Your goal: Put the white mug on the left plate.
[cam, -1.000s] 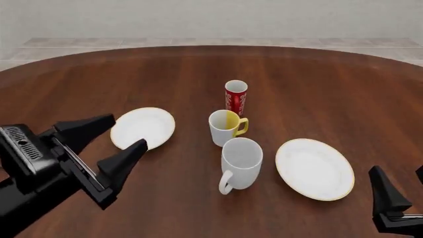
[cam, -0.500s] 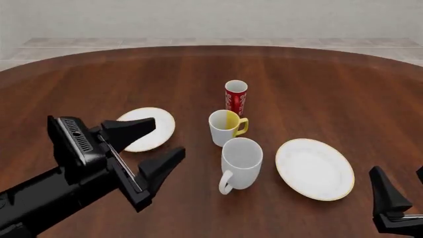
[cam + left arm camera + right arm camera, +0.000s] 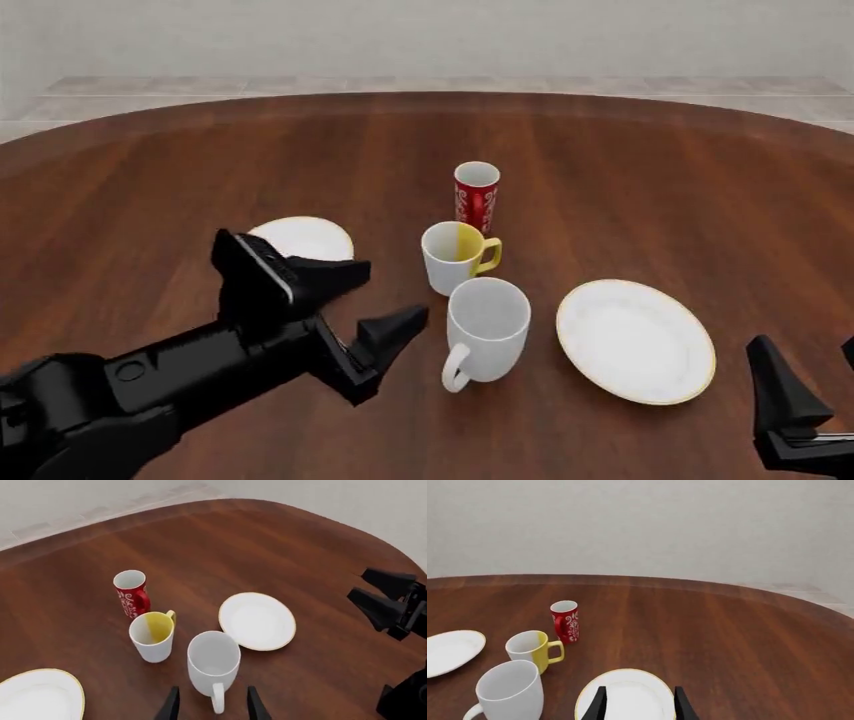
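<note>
White mug (image 3: 487,329) looks rigid, smooth, likely slippery; upright, handle facing arms. Best grab: rim wall or handle. Left gripper (image 3: 380,300) spread wide, empty, just beside mug.

The white mug (image 3: 489,330) is plain white all over. The left plate (image 3: 314,238) is white with a thin gold rim. The slim cup (image 3: 475,198) is red with white scrollwork. The bench (image 3: 641,180) is reddish-brown wood grain.
</note>
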You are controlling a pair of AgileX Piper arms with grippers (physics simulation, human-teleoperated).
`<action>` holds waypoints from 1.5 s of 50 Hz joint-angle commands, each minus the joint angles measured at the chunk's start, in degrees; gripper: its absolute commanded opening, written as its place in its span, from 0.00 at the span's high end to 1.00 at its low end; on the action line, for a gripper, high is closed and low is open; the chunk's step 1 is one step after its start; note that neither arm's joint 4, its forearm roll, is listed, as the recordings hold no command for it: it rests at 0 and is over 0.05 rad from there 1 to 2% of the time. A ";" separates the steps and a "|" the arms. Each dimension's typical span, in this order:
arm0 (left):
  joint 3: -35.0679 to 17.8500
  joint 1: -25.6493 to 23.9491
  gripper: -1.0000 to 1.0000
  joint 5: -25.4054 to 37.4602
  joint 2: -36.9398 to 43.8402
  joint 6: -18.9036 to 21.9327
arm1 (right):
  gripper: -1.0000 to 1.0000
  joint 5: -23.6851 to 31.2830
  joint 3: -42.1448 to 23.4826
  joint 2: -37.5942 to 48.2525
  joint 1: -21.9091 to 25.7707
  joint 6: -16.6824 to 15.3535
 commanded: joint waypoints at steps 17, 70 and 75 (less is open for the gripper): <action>-3.36 -3.03 0.00 -1.78 12.26 -2.92 | 0.00 0.14 -0.01 -0.14 -0.13 0.27; -4.28 -1.52 0.00 -9.50 24.87 -5.48 | 0.00 -0.84 -0.02 0.98 -0.24 0.28; -4.21 -1.43 0.00 -10.11 25.69 -5.53 | 0.00 -1.02 -0.02 1.22 -0.24 0.28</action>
